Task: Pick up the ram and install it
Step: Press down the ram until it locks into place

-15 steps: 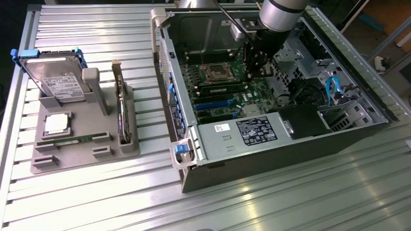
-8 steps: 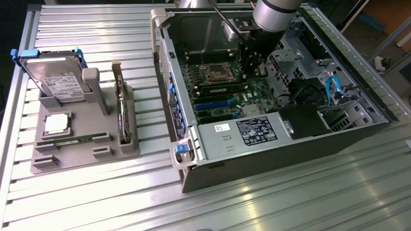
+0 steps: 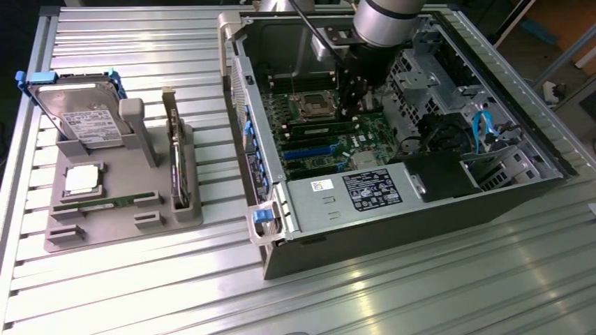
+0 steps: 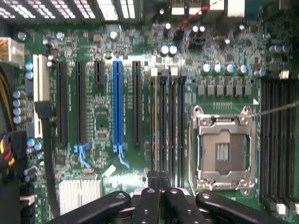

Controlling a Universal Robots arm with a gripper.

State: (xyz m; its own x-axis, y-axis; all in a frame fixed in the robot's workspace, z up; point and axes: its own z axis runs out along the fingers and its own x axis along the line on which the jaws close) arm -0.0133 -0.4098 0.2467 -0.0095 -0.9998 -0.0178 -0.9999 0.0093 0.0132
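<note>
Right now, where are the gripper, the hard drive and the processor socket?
gripper (image 4: 161,186): wrist view, between its dark fingertips.
hard drive (image 3: 86,120): exterior view, on its white label.
processor socket (image 4: 223,153): wrist view, on the socket's middle, inside its metal frame.

Hand tips perhaps hidden behind arm.

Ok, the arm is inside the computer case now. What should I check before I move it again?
1. Gripper shut: ok, the fingers are together.
2. Ram held in the gripper: cannot tell, no stick is visible between the fingers.
3. Ram out of the tray: not ok, a green ram lies in its front groove.
4. Gripper over the memory slots: ok, it sits at the end of the four slots beside the processor socket.
5. Slots free: cannot tell, one shows a pale strip along it.
</note>
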